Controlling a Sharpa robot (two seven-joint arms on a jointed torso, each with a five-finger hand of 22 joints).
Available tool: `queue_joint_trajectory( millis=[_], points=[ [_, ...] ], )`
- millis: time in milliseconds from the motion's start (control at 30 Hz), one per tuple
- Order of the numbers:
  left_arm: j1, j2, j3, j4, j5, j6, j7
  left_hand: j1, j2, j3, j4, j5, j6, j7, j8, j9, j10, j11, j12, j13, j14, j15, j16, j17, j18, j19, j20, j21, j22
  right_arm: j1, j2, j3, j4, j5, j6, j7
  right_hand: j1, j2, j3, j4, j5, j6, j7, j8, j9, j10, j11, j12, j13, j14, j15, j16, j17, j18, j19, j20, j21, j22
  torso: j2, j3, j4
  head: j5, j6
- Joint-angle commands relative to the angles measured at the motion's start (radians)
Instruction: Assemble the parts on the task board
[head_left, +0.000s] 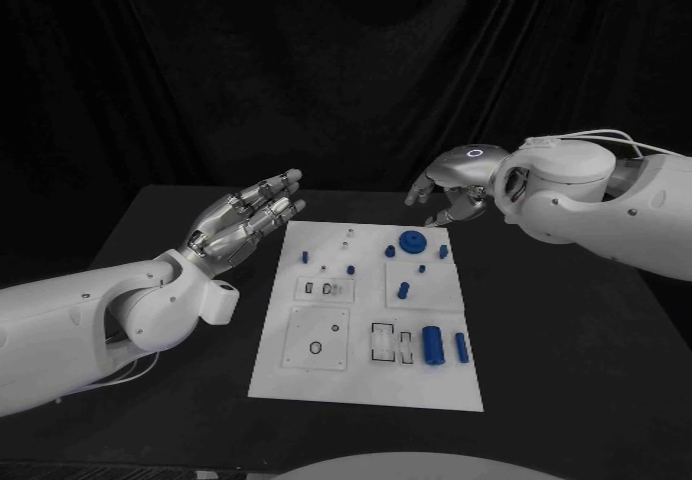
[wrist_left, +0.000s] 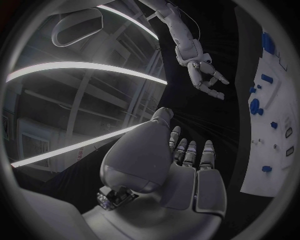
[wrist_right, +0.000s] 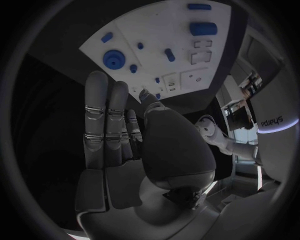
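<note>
**Both robot hands wait empty beside the task board**

While the flat white rectangular task board (head_left: 368, 375) lies in the middle of the black surface (head_left: 577, 350), small blue plastic parts rest across it, among them a round blue gear-like disc (head_left: 413, 240) near its far edge and a blue cylinder (head_left: 433, 345) nearer the robot. Left robot hand (head_left: 248, 222) hovers just beside the board's left edge, fingers straight, holding nothing. Right robot hand (head_left: 450, 192) hangs beyond the far edge, fingers loosely spread, empty.

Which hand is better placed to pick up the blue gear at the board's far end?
Right, probably. The right hand hovers just beyond the blue gear, empty; the left hand is off the board's opposite side.
</note>
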Motion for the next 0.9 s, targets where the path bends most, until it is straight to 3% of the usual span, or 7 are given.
queue_joint_trajectory(
  millis=[33,100,200,333,567,733,900],
  points=[
    [0.003,0.003,0.001,-0.001,-0.008,0.024,0.044,0.003,-0.007,0.005,0.0,0.004,-0.001,-0.002,-0.001,0.0,-0.005,0.0,-0.003,-0.001,-0.007,0.003,-0.004,-0.001,0.011,-0.002,0.008,0.001,0.0,-0.012,0.0,0.0,0.001,-0.219,-0.068,-0.037,-0.006,0.01,0.007,-0.018,0.009,0.0,-0.002,-0.012,-0.002,-0.005,-0.003,-0.034,-0.002,0.02,-0.008,0.057,0.022,-0.02,0.009,-0.008,0.086,0.094,0.036,-0.0129,0.0385,-0.032,0.016],
    [0.003,0.004,0.001,-0.002,-0.008,0.028,0.044,0.003,-0.007,0.005,0.0,0.004,-0.001,-0.002,-0.001,0.0,-0.005,0.0,-0.003,-0.001,-0.007,0.003,-0.004,-0.001,0.011,-0.002,0.008,0.001,0.0,-0.018,0.0,0.0,0.0,-0.228,-0.084,-0.033,0.005,0.011,0.016,-0.037,0.038,0.006,-0.001,-0.015,-0.003,-0.017,-0.003,-0.059,-0.003,0.006,-0.007,0.085,0.031,-0.02,-0.012,-0.005,0.12,0.129,0.046,-0.0172,0.0485,-0.044,0.022],
    [0.003,0.008,0.001,-0.005,-0.008,0.035,0.043,0.003,-0.007,0.006,0.0,0.005,0.001,-0.002,0.0,0.0,-0.006,-0.001,-0.002,-0.001,-0.007,0.003,-0.004,-0.001,0.011,-0.002,0.008,0.001,0.0,-0.029,0.001,0.0,-0.003,-0.237,-0.102,-0.027,0.017,0.017,0.027,-0.056,0.073,0.016,0.0,-0.015,-0.002,-0.019,-0.006,-0.072,-0.002,0.0,-0.009,0.108,0.044,-0.021,-0.025,-0.006,0.149,0.162,0.057,-0.0221,0.0579,-0.054,0.03],
    [0.003,0.013,0.001,-0.01,-0.008,0.046,0.039,0.004,-0.004,0.01,-0.001,0.007,0.004,-0.001,0.001,0.001,-0.007,0.001,-0.001,-0.001,-0.007,0.005,-0.003,-0.001,0.011,-0.002,0.008,0.001,0.0,-0.044,0.005,0.0,-0.011,-0.242,-0.118,-0.015,0.025,0.022,0.039,-0.076,0.099,0.035,0.001,-0.009,0.005,0.003,-0.011,-0.071,0.001,0.0,-0.012,0.157,0.092,-0.026,-0.035,-0.007,0.192,0.216,0.072,-0.0285,0.0617,-0.061,0.045],
    [0.003,0.02,0.001,-0.018,-0.008,0.055,0.035,0.007,0.0,0.016,-0.001,0.008,0.015,0.004,0.005,0.002,-0.007,0.007,0.004,0.0,-0.007,0.007,-0.002,0.0,0.011,-0.002,0.009,0.001,0.0,-0.078,0.021,0.0,-0.037,-0.245,-0.139,0.011,0.014,0.021,0.047,-0.088,0.086,0.042,0.006,-0.01,0.015,0.037,-0.015,-0.061,0.006,0.001,-0.014,0.221,0.16,-0.032,-0.047,-0.008,0.243,0.281,0.082,-0.0344,0.0672,-0.068,0.053],
    [0.003,0.021,0.001,-0.018,-0.008,0.06,0.031,0.008,0.0,0.02,-0.002,0.009,0.024,0.008,0.008,0.004,-0.007,0.011,0.007,0.001,-0.007,0.009,-0.002,0.0,0.011,-0.001,0.012,0.002,0.0,-0.105,0.037,0.0,-0.062,-0.246,-0.143,0.022,0.006,0.018,0.047,-0.09,0.057,0.04,0.01,-0.012,0.019,0.04,-0.016,-0.061,0.006,-0.004,-0.014,0.232,0.167,-0.032,-0.057,-0.008,0.255,0.297,0.082,-0.0365,0.0733,-0.081,0.044],
    [0.003,0.022,0.001,-0.018,-0.008,0.064,0.028,0.009,0.001,0.022,-0.002,0.009,0.028,0.01,0.01,0.004,-0.008,0.013,0.008,0.001,-0.007,0.01,-0.001,0.0,0.011,-0.001,0.013,0.002,0.0,-0.124,0.044,0.0,-0.077,-0.246,-0.141,0.029,-0.004,0.015,0.043,-0.088,0.035,0.054,0.015,-0.006,0.028,0.047,-0.016,-0.057,0.008,-0.008,-0.014,0.238,0.169,-0.032,-0.066,-0.007,0.262,0.307,0.081,-0.0371,0.0727,-0.073,0.029]
  ],
)
